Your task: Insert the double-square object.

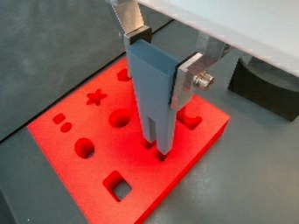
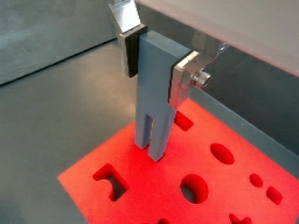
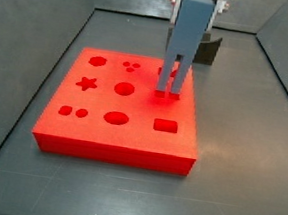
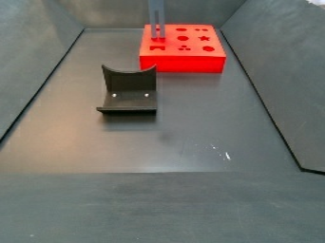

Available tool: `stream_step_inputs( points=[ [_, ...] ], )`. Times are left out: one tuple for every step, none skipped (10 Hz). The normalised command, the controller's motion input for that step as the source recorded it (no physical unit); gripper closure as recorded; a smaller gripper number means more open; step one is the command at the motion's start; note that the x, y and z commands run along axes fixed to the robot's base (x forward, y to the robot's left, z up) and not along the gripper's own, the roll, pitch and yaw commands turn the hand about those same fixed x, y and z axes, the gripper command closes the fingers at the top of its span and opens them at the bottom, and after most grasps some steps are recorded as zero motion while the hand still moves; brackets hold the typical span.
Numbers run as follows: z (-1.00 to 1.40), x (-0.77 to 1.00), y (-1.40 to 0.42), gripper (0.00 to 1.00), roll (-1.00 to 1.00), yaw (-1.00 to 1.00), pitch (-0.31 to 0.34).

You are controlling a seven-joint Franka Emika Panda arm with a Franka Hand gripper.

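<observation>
Peg (image 3: pixel 184 39): blue-grey, flat slab above, two parallel square legs below; upright, leg tips at the red board (image 3: pixel 122 112), insertion depth unclear. Gripper (image 1: pixel 160 54): above the board, clamped on the slab's upper part. Dark curved block (image 4: pixel 127 91): on the table, well apart.

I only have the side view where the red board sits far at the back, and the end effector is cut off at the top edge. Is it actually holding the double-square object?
Observer: Yes. In both wrist views the end effector is shut on the double-square object, with a silver finger on each side of its upper slab.
Operator: Is the piece upright?
Observer: In a side view it hangs upright, both legs pointing down at the red board.
Operator: Are the legs in yet?
Observer: Their tips are at the pair of square holes. I cannot tell how deep.
</observation>
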Motion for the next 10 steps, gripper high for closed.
stream_step_inputs(
  points=[
    [-0.20, 0.00, -0.09, 1.00, 0.03, 0.00, -0.060],
    [-0.18, 0.00, -0.03, 1.00, 0.00, 0.00, -0.040],
    [-0.23, 0.00, 0.00, 1.00, 0.00, 0.00, -0.046],
    [-0.21, 0.00, 0.00, 1.00, 0.00, 0.00, -0.034],
    [-0.22, 0.00, 0.00, 1.00, 0.00, 0.00, -0.046],
    [-0.22, 0.00, 0.00, 1.00, 0.00, 0.00, -0.044],
    [-0.20, 0.00, 0.00, 1.00, 0.00, 0.00, -0.049],
    [-0.19, 0.00, -0.02, 1.00, 0.00, 0.00, -0.046],
    [-0.15, 0.00, -0.11, 1.00, 0.01, 0.00, -0.033],
    [-0.16, 0.00, -0.09, 1.00, 0.00, 0.00, -0.030]
  ],
)
